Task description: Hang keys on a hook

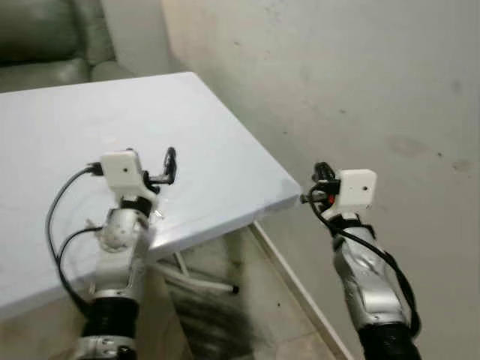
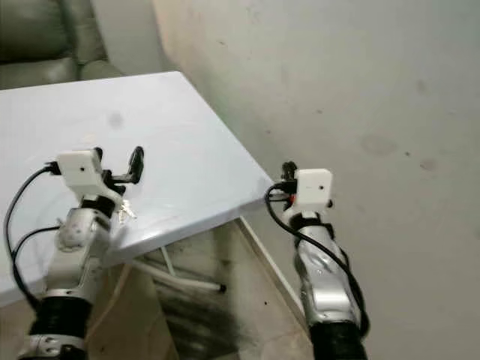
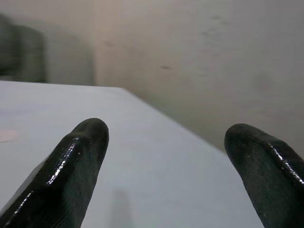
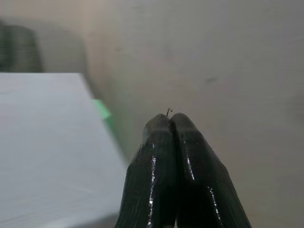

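Note:
A small bunch of silvery keys lies on the white table near its front edge, just under my left wrist. Above the table, my left gripper is open, its two black fingers wide apart with nothing between them. My right gripper hovers off the table's right corner, close to the pale wall. Its fingers are pressed together, so it is shut. A tiny dark curl shows at their tips; I cannot tell what it is.
A grey-green sofa stands behind the table at the back left. The wall runs along the right side, close to the table's corner. White table legs cross the floor below the edge. Something green shows past the table's far corner.

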Motion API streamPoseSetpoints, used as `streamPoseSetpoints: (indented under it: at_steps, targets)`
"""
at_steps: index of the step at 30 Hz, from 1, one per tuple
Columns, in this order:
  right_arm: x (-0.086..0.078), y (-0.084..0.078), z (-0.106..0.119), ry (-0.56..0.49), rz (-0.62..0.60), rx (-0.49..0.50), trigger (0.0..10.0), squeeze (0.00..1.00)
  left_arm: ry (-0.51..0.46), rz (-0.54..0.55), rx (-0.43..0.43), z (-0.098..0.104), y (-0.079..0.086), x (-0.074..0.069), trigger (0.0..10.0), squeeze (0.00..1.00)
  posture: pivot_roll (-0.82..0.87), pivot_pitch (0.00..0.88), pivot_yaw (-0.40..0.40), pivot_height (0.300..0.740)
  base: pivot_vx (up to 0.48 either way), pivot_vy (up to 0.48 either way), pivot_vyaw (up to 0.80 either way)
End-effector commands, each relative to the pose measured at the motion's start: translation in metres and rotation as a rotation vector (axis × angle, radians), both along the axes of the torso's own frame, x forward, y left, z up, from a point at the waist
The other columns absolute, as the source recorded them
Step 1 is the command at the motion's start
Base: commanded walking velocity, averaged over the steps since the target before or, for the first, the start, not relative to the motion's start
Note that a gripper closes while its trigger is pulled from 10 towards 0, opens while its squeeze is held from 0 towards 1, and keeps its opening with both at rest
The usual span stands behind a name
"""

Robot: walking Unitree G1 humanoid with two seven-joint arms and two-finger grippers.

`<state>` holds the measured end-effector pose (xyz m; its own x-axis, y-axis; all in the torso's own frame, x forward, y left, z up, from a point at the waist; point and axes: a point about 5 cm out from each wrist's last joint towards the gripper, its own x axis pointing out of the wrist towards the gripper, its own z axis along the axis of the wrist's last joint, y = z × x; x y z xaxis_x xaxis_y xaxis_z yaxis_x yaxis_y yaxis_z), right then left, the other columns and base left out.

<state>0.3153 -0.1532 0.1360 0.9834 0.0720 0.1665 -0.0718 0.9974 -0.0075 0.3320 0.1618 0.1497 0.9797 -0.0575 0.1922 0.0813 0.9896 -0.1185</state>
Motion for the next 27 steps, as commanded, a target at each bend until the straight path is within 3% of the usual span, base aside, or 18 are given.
streamPoseSetpoints:
  at_steps: [1,11,20,27]
  targets:
    - [0.000,0.004,0.003,-0.010,0.012,0.001,10.0,0.00,-0.005,0.007,0.017,0.002,0.003,0.001,10.0,0.00,-0.02,0.000,-0.034,0.740,0.000,0.000,-0.74]
    - [-0.004,0.001,0.002,-0.007,0.007,-0.003,10.0,0.00,-0.002,-0.005,0.035,-0.002,0.003,-0.004,10.0,0.00,-0.03,0.000,-0.040,0.740,0.000,0.000,-0.74]
    - [-0.011,-0.012,0.005,-0.022,-0.017,-0.010,10.0,0.00,0.001,-0.007,0.027,-0.009,0.014,-0.023,10.0,0.00,-0.03,0.000,-0.038,0.740,0.000,0.000,-0.74]
    - [-0.021,-0.020,-0.007,0.017,-0.008,-0.055,10.0,0.00,0.032,-0.022,0.035,-0.022,0.020,-0.038,10.0,0.00,-0.03,0.000,-0.040,0.740,0.000,0.000,-0.74]
